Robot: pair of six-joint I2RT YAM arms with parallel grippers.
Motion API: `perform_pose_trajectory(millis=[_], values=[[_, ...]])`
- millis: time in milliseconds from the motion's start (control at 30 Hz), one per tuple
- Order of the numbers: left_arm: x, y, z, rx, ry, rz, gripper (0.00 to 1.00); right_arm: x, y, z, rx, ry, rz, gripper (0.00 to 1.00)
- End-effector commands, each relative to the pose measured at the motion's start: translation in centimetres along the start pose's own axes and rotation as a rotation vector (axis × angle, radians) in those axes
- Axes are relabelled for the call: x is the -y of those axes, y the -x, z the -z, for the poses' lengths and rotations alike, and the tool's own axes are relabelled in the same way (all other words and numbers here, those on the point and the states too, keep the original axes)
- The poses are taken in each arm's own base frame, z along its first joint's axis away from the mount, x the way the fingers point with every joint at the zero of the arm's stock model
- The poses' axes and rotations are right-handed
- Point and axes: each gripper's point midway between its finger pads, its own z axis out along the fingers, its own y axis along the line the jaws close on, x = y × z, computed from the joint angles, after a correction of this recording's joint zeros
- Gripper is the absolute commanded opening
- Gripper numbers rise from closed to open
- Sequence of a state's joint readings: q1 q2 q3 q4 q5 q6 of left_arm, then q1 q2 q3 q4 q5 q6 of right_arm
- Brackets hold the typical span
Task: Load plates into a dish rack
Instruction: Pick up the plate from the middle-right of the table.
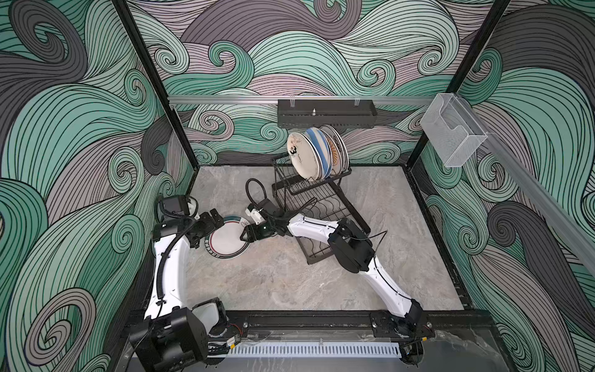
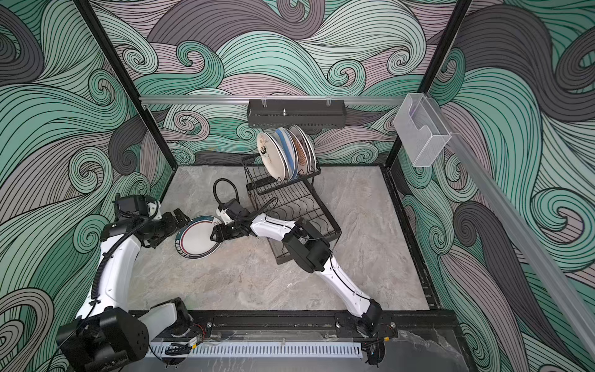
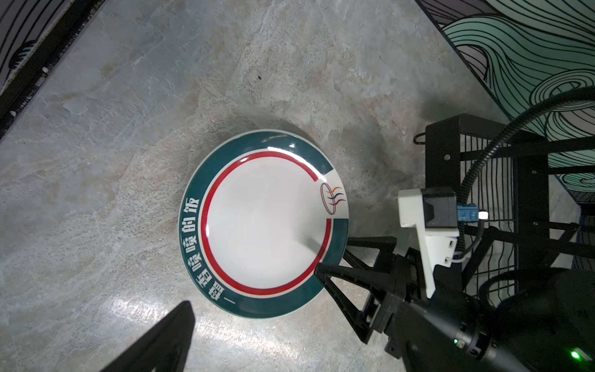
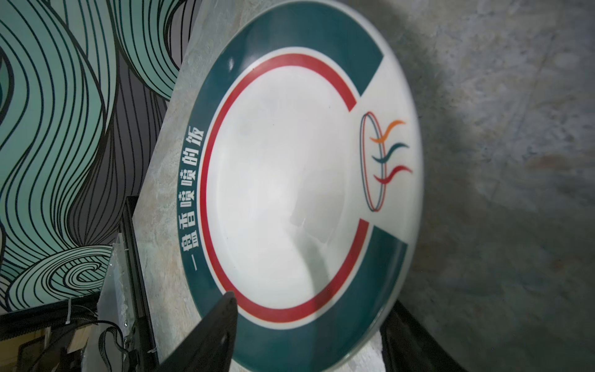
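Left wrist view gives you the one plate not yet loaded: the teal-rimmed plate (image 3: 264, 225) lies flat on the table (image 3: 128, 128). The right pincer (image 3: 333, 256) is at its rim, jaws apart, one over the rim and one outside it, with no grip showing.

In both top views that plate sits at the table's 9 o'clock. The left pincer (image 1: 207, 229) hangs at the plate's own 9 o'clock edge, spread wide and empty.

The dish rack (image 1: 325, 206) stands toward 12 o'clock. Its raised tier carries a row of upright plates (image 1: 309, 154): a whitish one in front, then blue-striped and orange ones, and more packed behind, too tight to count.

You can reckon the job nearly done. No other loose plate shows, and this one remains to be clamped, lifted, tipped on edge and slotted in.
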State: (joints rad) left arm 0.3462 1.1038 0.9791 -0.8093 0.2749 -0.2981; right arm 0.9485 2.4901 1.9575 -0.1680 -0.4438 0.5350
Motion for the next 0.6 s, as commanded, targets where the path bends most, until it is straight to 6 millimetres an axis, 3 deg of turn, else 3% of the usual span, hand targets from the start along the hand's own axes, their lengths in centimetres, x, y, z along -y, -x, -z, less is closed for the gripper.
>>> perform_pose_trajectory(millis=[0, 333, 567], values=[[0.2, 0.2, 0.0, 0.006, -0.015, -0.003, 0.99, 2.0, -0.7, -1.0, -0.011, -0.041, -0.054, 0.63], [0.3, 0.2, 0.1, 0.011, -0.023, -0.014, 0.99, 3.0, -1.0, -1.8, -0.015, -0.059, -0.092, 0.49], [0.4, 0.0, 0.0, 0.008, -0.032, -0.024, 0.99, 3.5, -0.6, -1.3, -0.016, -0.129, -0.088, 0.37]])
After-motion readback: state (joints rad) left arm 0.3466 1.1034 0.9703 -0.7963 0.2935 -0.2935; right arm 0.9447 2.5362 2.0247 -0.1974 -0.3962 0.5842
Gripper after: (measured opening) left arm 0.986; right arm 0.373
